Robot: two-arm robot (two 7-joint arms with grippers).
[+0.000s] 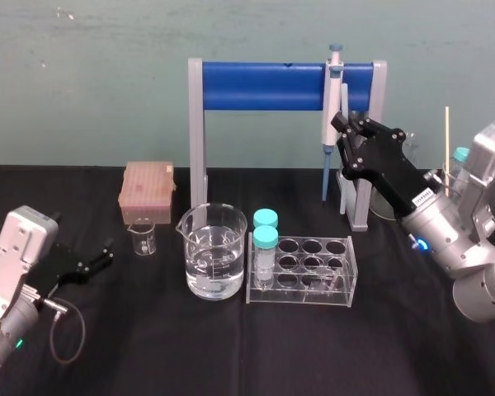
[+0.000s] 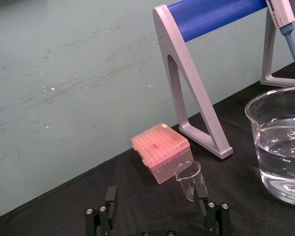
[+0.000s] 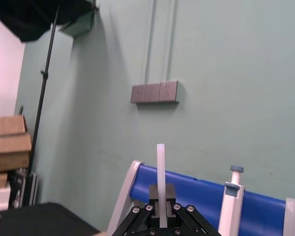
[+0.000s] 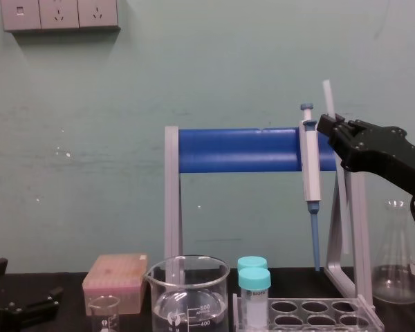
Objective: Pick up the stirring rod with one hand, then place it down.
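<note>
The jaws of the right gripper (image 4: 326, 126) were clamped high on the upright stirring rod (image 4: 327, 93), probably light, slick plastic needing gentle pressure; the left gripper (image 1: 106, 254) sat parked, jaws apart.

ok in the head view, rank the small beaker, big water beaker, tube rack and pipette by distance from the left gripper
1. small beaker, just right of the left gripper
2. big water beaker, centre
3. tube rack, right of centre
4. pipette, hanging at back right
</note>
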